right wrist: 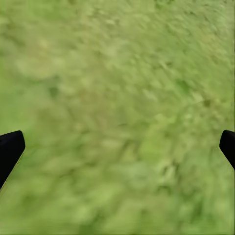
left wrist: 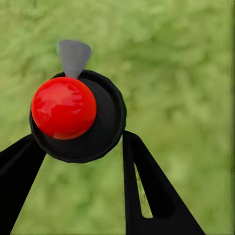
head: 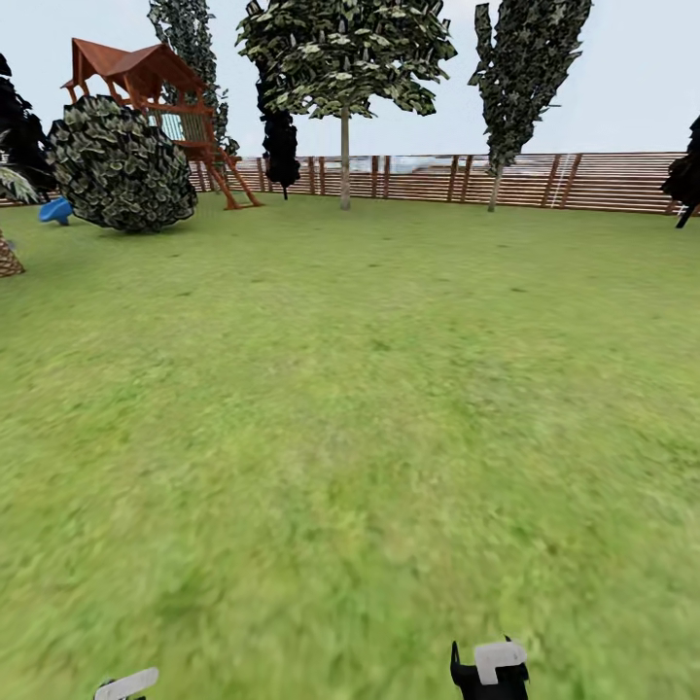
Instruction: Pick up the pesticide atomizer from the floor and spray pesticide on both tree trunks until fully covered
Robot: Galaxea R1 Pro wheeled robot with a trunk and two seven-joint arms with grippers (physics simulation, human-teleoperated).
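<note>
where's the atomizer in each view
Head view: I can't make it out; the left arm barely enters at the bottom edge.
Left wrist view: atomizer centre-left, red top toward the camera, held between the left gripper jaws.
Right wrist view: not there, just lawn between open jaws.
Shared landmark: the lawn.

No text, label, brand, number or sign can be read in any view. Nothing legible is borne by any surface seen.
</note>
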